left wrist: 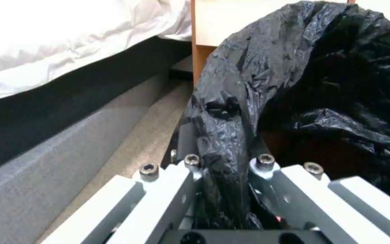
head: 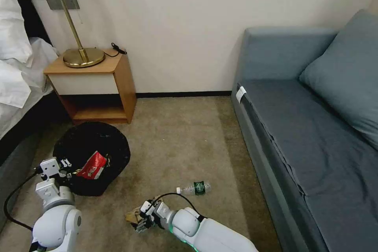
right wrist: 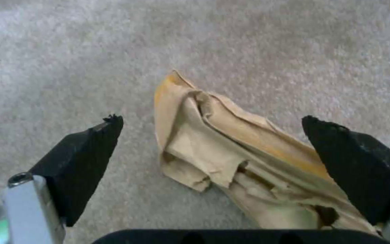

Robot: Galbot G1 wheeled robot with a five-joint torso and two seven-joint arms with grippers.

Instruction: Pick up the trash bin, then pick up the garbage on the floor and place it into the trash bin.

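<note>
Head view: trash bin (head: 91,153) held up off the carpet near the nightstand (head: 94,86), red-and-white wrapper (head: 92,165) inside; left gripper (head: 63,167) at its near rim; clear bottle (head: 195,188) on the floor just beyond the right gripper (head: 141,220), which is low over tan paper (head: 134,215).

Left wrist view: fingers (left wrist: 190,162) clamped on the bin's black bag rim (left wrist: 224,135).

Right wrist view: pads (right wrist: 86,149) spread wide, straddling the crumpled paper, not yet touching.

Step judged: paper pickup. Next move calls for lowering, closing, then carrying to the bin.
</note>
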